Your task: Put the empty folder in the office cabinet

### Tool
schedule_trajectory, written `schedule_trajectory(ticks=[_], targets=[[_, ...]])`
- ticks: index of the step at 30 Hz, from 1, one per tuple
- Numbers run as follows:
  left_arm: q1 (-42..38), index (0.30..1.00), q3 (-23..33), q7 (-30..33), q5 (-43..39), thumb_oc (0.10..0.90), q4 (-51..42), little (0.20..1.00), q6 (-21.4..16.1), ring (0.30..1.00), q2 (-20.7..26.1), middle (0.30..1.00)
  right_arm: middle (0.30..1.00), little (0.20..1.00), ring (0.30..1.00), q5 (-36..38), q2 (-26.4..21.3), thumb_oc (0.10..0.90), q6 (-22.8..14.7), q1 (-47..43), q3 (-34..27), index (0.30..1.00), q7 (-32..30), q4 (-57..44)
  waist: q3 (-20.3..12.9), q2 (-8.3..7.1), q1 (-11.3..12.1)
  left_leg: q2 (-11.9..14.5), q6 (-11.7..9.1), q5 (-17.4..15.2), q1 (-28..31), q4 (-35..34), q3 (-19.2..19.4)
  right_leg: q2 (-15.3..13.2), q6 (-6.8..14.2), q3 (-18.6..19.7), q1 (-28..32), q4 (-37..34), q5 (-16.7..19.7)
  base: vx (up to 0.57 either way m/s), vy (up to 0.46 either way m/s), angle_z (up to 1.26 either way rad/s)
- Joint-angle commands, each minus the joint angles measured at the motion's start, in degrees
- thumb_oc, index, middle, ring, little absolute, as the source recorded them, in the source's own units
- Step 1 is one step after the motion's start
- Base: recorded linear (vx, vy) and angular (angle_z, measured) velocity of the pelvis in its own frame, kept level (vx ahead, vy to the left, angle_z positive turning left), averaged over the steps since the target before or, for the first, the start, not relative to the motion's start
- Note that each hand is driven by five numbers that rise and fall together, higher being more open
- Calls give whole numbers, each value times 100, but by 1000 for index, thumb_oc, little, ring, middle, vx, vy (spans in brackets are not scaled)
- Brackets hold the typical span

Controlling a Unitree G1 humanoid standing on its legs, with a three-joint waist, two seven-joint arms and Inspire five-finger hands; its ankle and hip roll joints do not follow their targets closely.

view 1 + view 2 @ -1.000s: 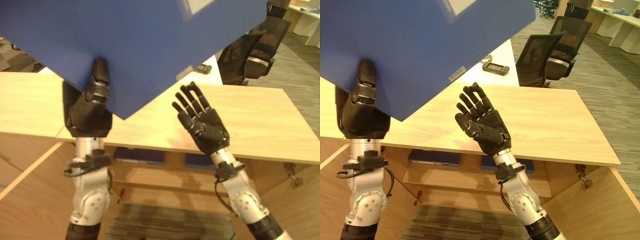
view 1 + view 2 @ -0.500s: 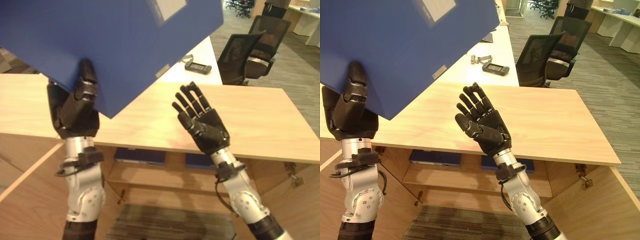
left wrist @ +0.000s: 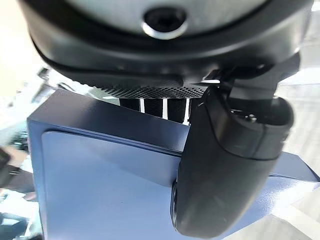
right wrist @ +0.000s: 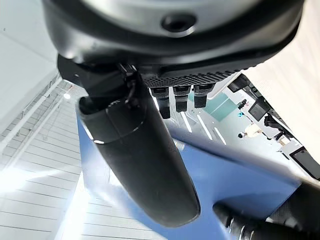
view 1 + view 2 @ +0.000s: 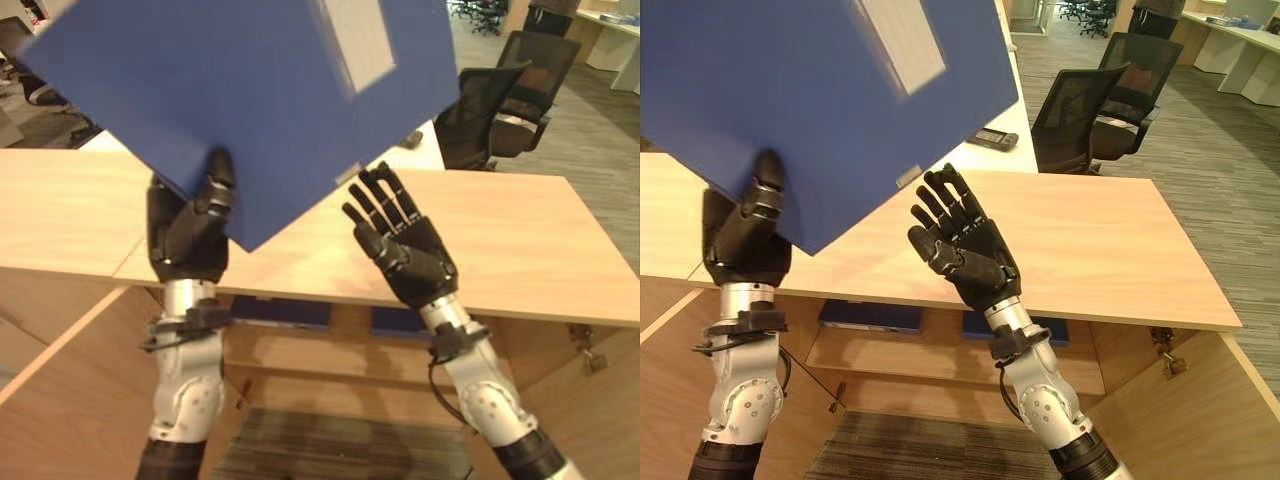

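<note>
The robot's left hand [image 5: 190, 235] holds a large blue folder [image 5: 250, 100] aloft above a light wooden bench [image 5: 520, 250], gripping the folder's lower corner with the thumb laid up its near face and the fingers curled behind it; the left wrist view shows the thumb [image 3: 227, 165] pressed flat on the blue cover. The folder is tilted, its lowest corner pointing down toward the bench, and a pale label strip [image 5: 902, 45] runs across its upper part. Just beside the folder's lower right edge, the right hand [image 5: 970, 250] is raised palm-up with its fingers spread and straight, holding nothing; whether its fingertips touch the folder's edge cannot be told. The right wrist view looks past that hand's thumb [image 4: 142, 155] to the blue folder and the other hand's dark fingers beyond. Below the bench's front edge the office cabinet [image 5: 940, 350] stands open, a wooden shelf [image 5: 900, 355] inside it carrying two flat blue items [image 5: 868, 315] lying side by side. A small dark device [image 5: 992, 138] rests on a white desk [image 5: 1015, 120] behind the bench, and black mesh office chairs [image 5: 1085, 105] stand on the grey carpet [image 5: 1210, 160] to the right.
</note>
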Motion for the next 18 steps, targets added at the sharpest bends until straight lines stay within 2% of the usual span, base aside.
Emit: schedule_trajectory(ticks=[1,9,18], targets=[[-590,300,-225,-346,50,400,-142,300,-262,300,189,300,900,900,900,137,407,800,-447,-855,36,900,289,-478,-568,-155,-1,157,-94,42,-152,19,-202,-326,411,209,-59,576,-614,0,0,0],[-509,300,-662,-518,-16,400,-184,300,-33,300,50,300,900,900,900,186,532,800,-436,-932,124,900,221,-393,-550,-168,-3,167,-87,19,-134,29,-207,-323,405,217,-45,607,-639,0,0,0],[-237,300,-913,-644,-98,400,7,300,176,300,-93,300,900,900,900,315,751,800,-563,-1043,53,900,161,-236,-549,-188,12,187,-71,-13,-95,57,-207,-318,403,248,-37,637,-663,0,0,0]])
